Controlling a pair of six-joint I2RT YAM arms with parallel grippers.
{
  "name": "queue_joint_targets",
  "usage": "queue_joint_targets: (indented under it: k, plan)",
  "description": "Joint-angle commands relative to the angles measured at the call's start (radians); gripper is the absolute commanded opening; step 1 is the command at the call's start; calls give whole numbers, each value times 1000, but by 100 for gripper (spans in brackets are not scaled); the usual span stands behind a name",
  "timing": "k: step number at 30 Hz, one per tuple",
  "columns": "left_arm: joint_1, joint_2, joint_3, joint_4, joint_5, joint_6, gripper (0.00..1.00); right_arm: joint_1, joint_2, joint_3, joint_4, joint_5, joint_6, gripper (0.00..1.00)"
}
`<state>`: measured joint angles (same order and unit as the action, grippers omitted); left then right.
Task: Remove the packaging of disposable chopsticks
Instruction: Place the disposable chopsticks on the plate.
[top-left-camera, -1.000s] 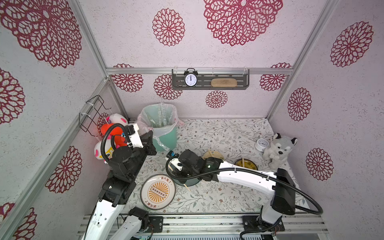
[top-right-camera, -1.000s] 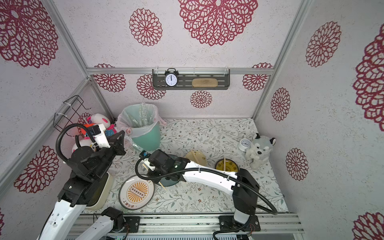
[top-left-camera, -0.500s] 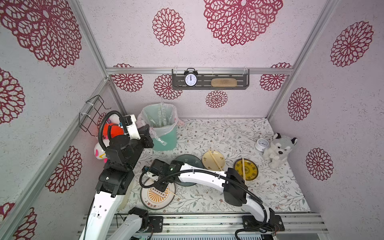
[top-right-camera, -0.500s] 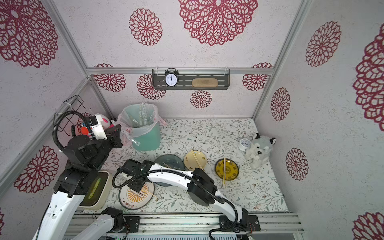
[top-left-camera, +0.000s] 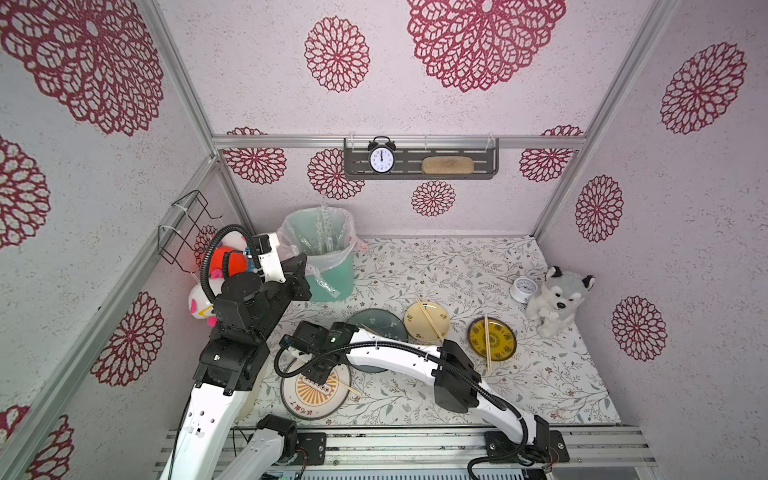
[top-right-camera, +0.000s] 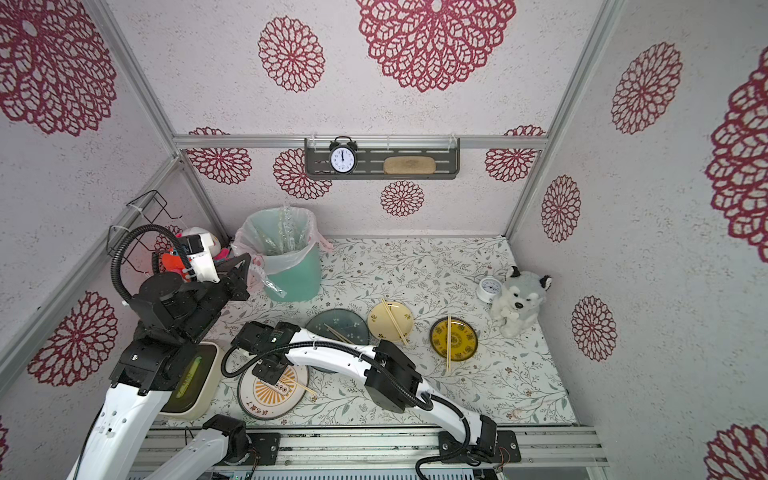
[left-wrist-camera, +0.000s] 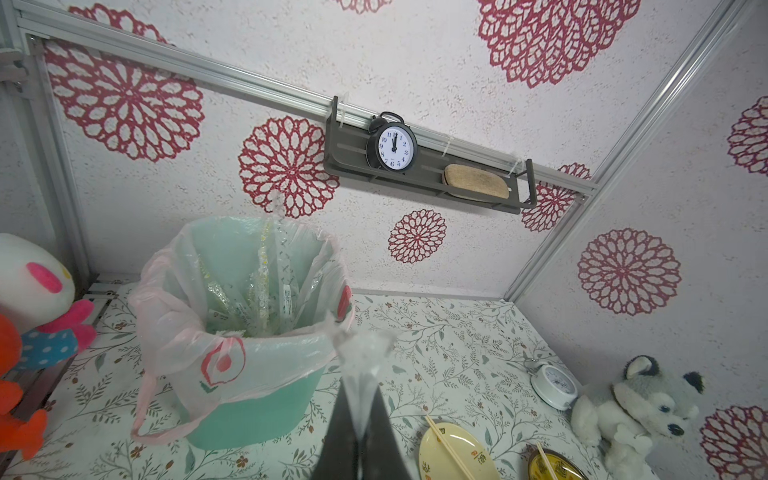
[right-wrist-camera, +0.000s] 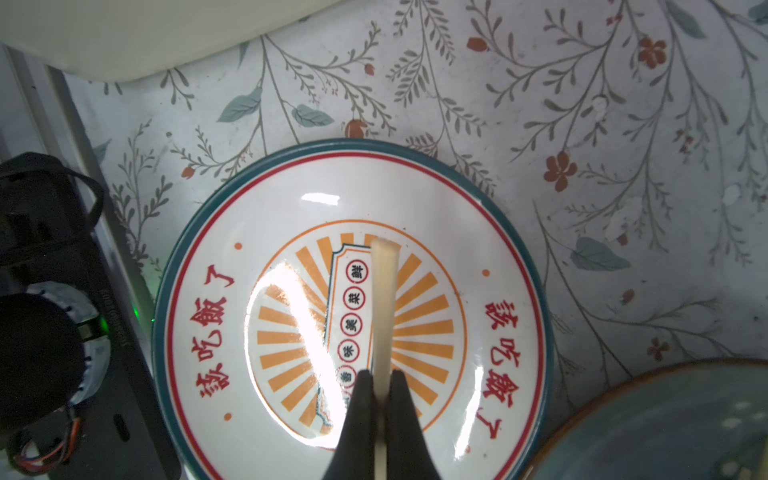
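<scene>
My left gripper (left-wrist-camera: 360, 419) is shut on a clear, crinkly piece of packaging (left-wrist-camera: 362, 357), held just in front of the green bin (top-left-camera: 332, 278) with its pink-white liner; in a top view the sleeve (top-left-camera: 323, 283) hangs from the gripper (top-left-camera: 308, 272). More sleeves (left-wrist-camera: 262, 291) stand inside the bin. My right gripper (right-wrist-camera: 378, 384) is shut on bare disposable chopsticks (right-wrist-camera: 384, 299) low over the white plate (right-wrist-camera: 187, 232) with the orange sunburst; their free end (top-left-camera: 348, 387) sticks out to the right. Other chopsticks lie on the cream plate (top-left-camera: 428, 321), the yellow plate (top-left-camera: 486, 343) and the dark plate (top-right-camera: 337, 332).
A husky plush (top-left-camera: 559, 299) and a small white clock (top-left-camera: 524, 287) sit at the right wall. Plush toys (top-left-camera: 226, 262) and a wire rack (top-left-camera: 187, 232) crowd the left corner. A beige box (top-right-camera: 195, 386) stands under my left arm. A shelf (top-left-camera: 419, 160) hangs on the back wall.
My right gripper has swung down, left and back from the dark plate to over the white plate, carrying the chopsticks. My left gripper has barely moved, staying by the bin with the sleeve.
</scene>
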<state>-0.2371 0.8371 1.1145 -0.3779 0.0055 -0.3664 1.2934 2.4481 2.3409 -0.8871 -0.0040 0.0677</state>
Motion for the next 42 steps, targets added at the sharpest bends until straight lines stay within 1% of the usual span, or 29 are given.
queue_joint_targets:
  k: [1,6,10,16,24,25,29,31,35,38,42]
  plan:
    - [9,3,-10,27,27,11,0,6,18,25,19,41,-19,0]
    - [9,5,-13,31,29,17,0,6,37,32,30,53,-43,0]
    - [9,3,-16,34,30,19,0,9,54,41,49,28,-43,0]
    - [9,3,-20,39,35,24,0,10,80,49,59,58,-45,0]
    - [9,3,-25,45,53,27,0,10,106,61,56,67,-51,0]
    - [9,2,-27,45,53,28,0,10,110,61,56,68,-49,4]
    - [9,-6,-34,51,53,29,0,10,117,61,51,63,-48,5]
    - [9,-6,-35,52,54,31,0,10,114,62,53,68,-45,7]
    - [9,-6,-35,53,58,32,0,10,93,63,48,84,-43,22]
    - [9,-6,-36,49,59,37,0,10,86,63,40,71,-48,24]
    - [9,-6,-37,49,60,38,0,12,88,63,36,67,-45,23]
